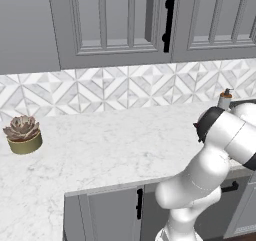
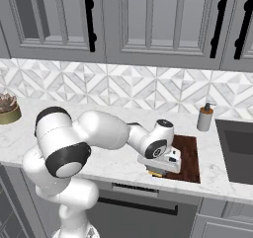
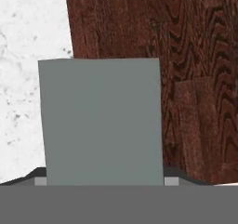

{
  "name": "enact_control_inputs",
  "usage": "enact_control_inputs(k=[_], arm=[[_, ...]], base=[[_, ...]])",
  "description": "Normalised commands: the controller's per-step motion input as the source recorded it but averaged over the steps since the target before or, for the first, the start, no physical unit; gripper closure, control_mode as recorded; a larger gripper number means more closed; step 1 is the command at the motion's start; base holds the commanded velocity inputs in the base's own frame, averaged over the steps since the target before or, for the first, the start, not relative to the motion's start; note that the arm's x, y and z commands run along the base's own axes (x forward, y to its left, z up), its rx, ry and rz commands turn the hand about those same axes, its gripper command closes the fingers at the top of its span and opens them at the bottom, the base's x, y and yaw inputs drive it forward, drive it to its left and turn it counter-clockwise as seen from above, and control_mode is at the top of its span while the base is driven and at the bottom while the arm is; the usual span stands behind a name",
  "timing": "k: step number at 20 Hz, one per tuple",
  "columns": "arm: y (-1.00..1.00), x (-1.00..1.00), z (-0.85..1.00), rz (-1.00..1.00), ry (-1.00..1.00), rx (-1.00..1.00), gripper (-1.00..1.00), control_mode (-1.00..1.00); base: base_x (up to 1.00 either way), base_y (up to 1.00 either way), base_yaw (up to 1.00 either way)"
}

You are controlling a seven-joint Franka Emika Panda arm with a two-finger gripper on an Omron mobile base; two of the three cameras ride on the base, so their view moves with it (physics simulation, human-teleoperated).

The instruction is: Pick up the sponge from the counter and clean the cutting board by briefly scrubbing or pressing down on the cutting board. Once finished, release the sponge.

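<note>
Pressing sponge [image 3: 100, 121] w/ hand [image 2: 157, 172] onto cutting board [image 2: 190, 155] edge.

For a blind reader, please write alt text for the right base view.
The white arm reaches low over the dark cutting board, its gripper on a yellow sponge at the board's near left edge. A soap dispenser stands behind on the marble counter.

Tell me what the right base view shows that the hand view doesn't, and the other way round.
The right base view alone takes in the arm, the soap dispenser, the potted succulent, the cabinets and the tile backsplash. The hand view alone shows the sponge's grey scrub face close up, lying across the board's left edge, and the wood grain. Both share the cutting board, the counter and the sponge.
</note>
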Motion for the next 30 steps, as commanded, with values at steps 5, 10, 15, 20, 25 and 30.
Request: enact_control_inputs(k=[5, 10, 15, 20, 25, 30], arm=[[0.01, 0.04, -0.31, 0.0, 0.0, -0.1, 1.0, -1.0], [-0.44, 0.0, -0.02, 0.0, 0.0, 0.0, 1.0, -1.0], [-0.46, 0.0, 0.19, -0.02, 0.0, 0.03, 1.0, -1.0], [-0.47, 0.0, 0.36, -0.04, 0.0, 0.05, 1.0, -1.0], [-0.48, -0.02, -0.33, -0.01, 0.0, -0.08, 1.0, -1.0], [-0.14, 0.0, -0.8, 0.0, -0.07, -0.21, 1.0, -1.0]], base=[[0.0, 0.0, 0.0], [0.0, 0.0, 0.0], [0.0, 0.0, 0.0], [0.0, 0.0, 0.0], [0.0, 0.0, 0.0], [0.0, 0.0, 0.0]])
